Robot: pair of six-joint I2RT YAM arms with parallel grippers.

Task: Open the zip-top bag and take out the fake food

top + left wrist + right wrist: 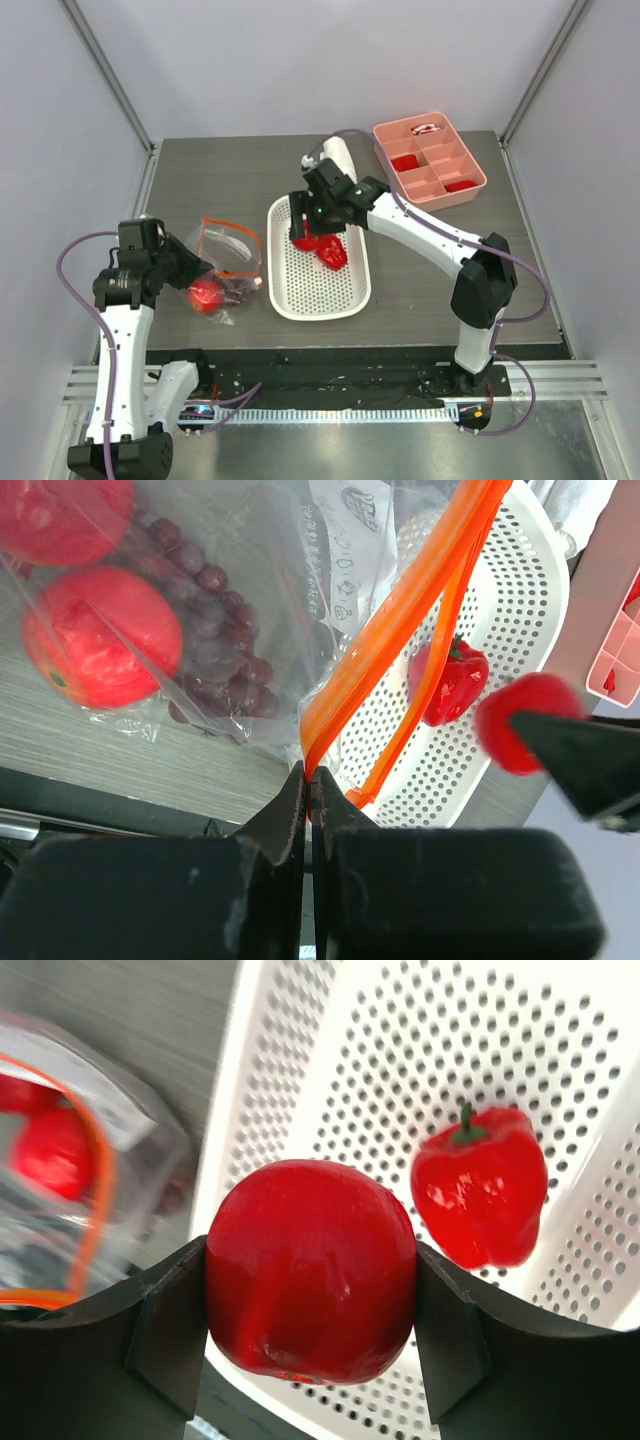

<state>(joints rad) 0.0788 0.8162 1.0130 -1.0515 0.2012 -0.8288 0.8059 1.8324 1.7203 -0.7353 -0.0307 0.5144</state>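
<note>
The clear zip-top bag point(228, 262) lies left of the white basket point(322, 292), mouth open. My left gripper point(308, 772) is shut on its orange zip strip point(420, 590) at one end; it also shows in the top view point(197, 272). Inside the bag are red fruits point(100, 635) and a dark grape bunch point(215, 630). My right gripper point(310, 1290) is shut on a glossy red round fruit point(310, 1270) and holds it above the basket's left part point(305, 240). A red pepper point(480, 1200) lies in the basket point(400, 1050).
A pink divided tray point(430, 160) with flat red pieces stands at the back right. A white object point(335, 155) lies behind the basket. Grey enclosure walls stand close on both sides.
</note>
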